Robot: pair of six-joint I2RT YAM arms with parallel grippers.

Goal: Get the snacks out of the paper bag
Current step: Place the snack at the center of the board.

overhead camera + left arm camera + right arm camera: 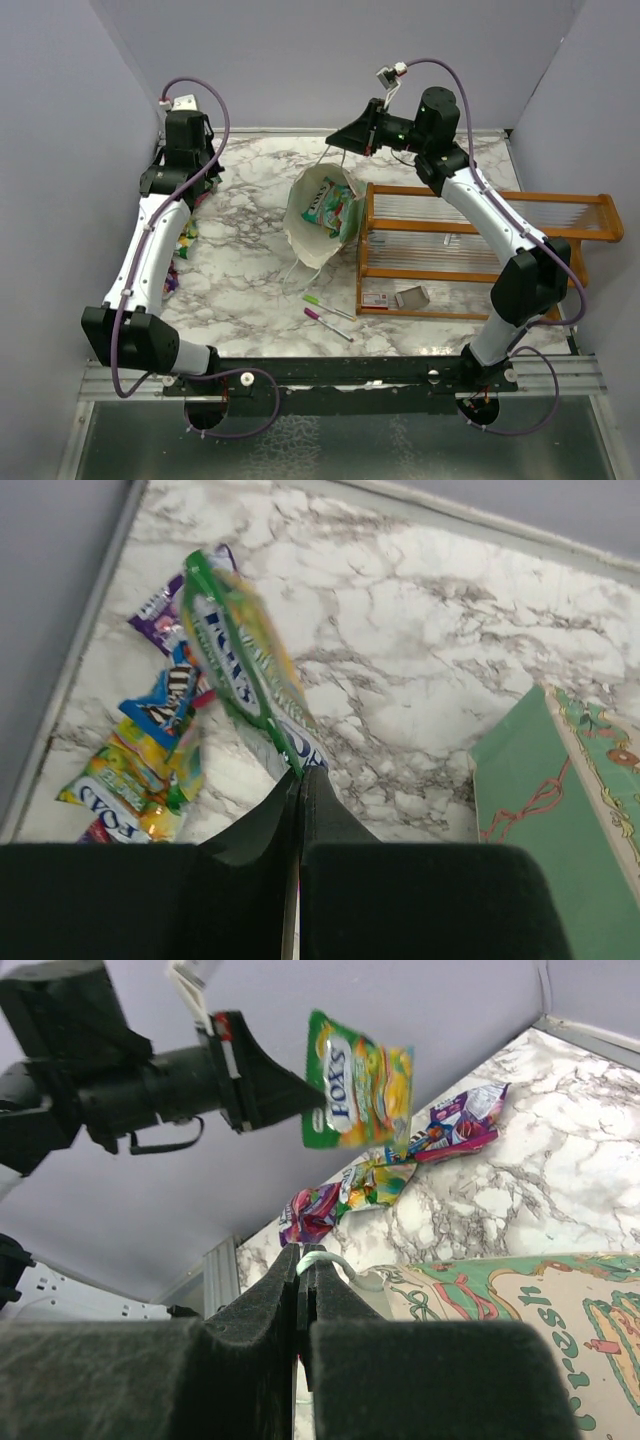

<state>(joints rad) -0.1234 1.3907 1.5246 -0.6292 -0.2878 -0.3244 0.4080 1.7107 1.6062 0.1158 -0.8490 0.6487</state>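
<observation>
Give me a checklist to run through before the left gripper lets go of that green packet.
1. Hold of left gripper on green packet: ok, shut on its edge, packet hanging in the air.
2. Packet over the snack pile: cannot tell, pile lies nearby, alignment unclear.
3. Hold of right gripper on string handle: ok, shut on it.
4. Contents of paper bag all out: not ok, one snack shows inside.
5. Position of pens: ok, apart from the bag.

Wooden rack (400,190), two pens (327,307), marble table (240,290)
</observation>
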